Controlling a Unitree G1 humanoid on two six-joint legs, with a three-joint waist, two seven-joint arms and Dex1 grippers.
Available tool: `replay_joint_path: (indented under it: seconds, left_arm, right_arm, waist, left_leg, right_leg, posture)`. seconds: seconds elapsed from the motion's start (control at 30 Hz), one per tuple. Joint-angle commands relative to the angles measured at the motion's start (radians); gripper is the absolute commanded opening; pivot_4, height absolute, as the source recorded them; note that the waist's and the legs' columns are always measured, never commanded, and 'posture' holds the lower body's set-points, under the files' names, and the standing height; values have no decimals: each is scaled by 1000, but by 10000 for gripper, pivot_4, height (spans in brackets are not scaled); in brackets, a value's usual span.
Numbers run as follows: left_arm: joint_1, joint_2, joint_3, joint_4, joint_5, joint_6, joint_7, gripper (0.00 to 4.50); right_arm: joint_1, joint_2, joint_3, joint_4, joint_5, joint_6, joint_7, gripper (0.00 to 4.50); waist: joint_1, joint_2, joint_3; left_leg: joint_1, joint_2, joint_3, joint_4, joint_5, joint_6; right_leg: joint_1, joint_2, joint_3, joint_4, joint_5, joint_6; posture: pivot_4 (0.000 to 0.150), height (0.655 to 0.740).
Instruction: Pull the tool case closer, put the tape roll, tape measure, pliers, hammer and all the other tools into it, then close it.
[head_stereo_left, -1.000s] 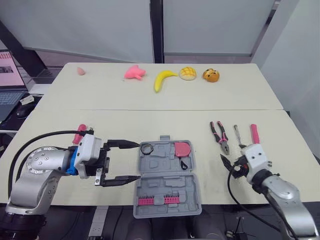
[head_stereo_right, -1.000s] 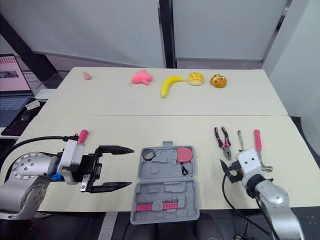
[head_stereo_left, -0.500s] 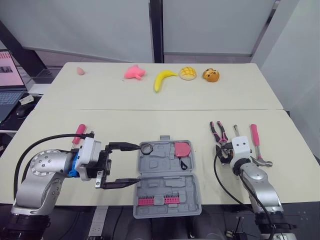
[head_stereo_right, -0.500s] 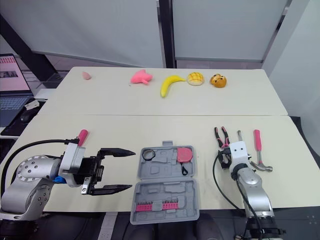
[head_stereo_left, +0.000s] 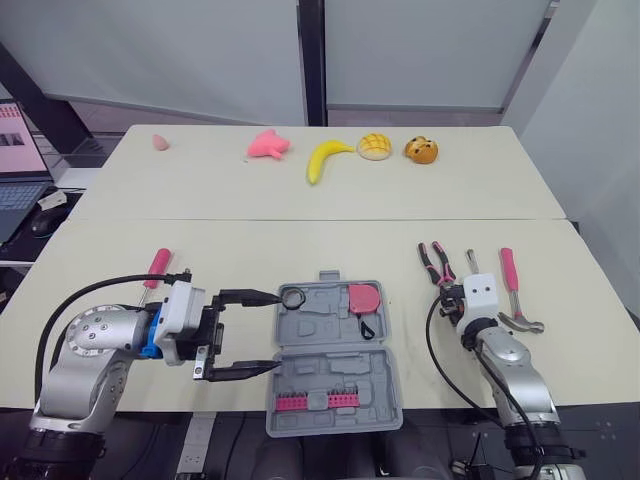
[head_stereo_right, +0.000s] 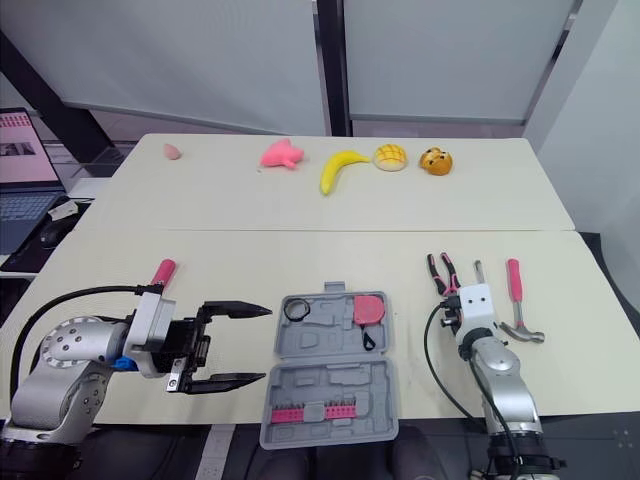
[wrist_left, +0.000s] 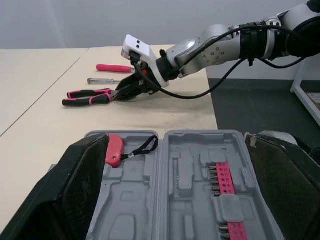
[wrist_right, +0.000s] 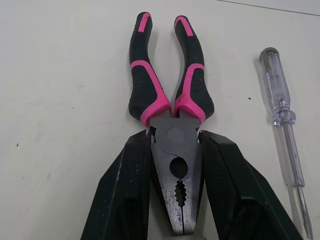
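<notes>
The grey tool case (head_stereo_left: 330, 365) lies open near the table's front edge. In it are a black tape roll (head_stereo_left: 293, 297), a pink tape measure (head_stereo_left: 364, 297) and a row of pink bits (head_stereo_left: 318, 401). My left gripper (head_stereo_left: 278, 331) stands wide open at the case's left edge, one finger by the tape roll. Right of the case lie the pink-and-black pliers (head_stereo_left: 437, 263), a clear screwdriver (head_stereo_left: 471, 262) and a pink-handled hammer (head_stereo_left: 508, 268). My right gripper (wrist_right: 175, 137) is shut on the pliers' metal head (wrist_right: 175, 170). A pink-handled screwdriver (head_stereo_left: 157, 264) lies at the far left.
On the far table sit a pink toy (head_stereo_left: 268, 145), a banana (head_stereo_left: 325, 158), a bun (head_stereo_left: 375, 146), an orange toy (head_stereo_left: 421, 151) and a small pink piece (head_stereo_left: 160, 141). A laptop (head_stereo_left: 15, 150) stands off the table's left side.
My right gripper has moved down from beside the pliers and closed around their head. The left arm has shifted slightly, still open.
</notes>
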Motion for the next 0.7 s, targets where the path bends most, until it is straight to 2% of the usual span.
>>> replay_joint_path:
  seconds: [0.03, 0.33, 0.47, 0.7]
  left_arm:
    - [-7, 3, 18, -12, 2, 5, 30, 45000]
    - [-3, 33, 55, -3, 43, 31, 125, 45000]
    - [-10, 54, 71, 19, 52, 48, 141, 45000]
    - [-11, 117, 76, 95, 105, -9, 92, 45000]
  right_arm:
    - [5, 1, -15, -36, 12, -36, -6, 12306]
    - [85, -80, -8, -287, 36, -3, 92, 12306]
    - [91, -179, 0, -415, 55, 71, 182, 12306]
    - [33, -453, 75, -580, 90, 199, 445, 12306]
  waist:
    - [-1, 0, 0]
    - [-3, 2, 1]
    - [-4, 2, 1]
    - [-6, 2, 1]
  left_leg:
    - [0, 0, 0, 0, 0, 0]
    - [0, 0, 0, 0, 0, 0]
    - [0, 0, 0, 0, 0, 0]
    - [0, 0, 0, 0, 0, 0]
  right_leg:
    - [0, 0, 0, 0, 0, 0]
    - [0, 0, 0, 0, 0, 0]
    - [0, 0, 0, 0, 0, 0]
    - [0, 0, 0, 0, 0, 0]
  posture:
    - [1500, 7400]
    - [1500, 7400]
    - [1500, 7400]
    - [1500, 7400]
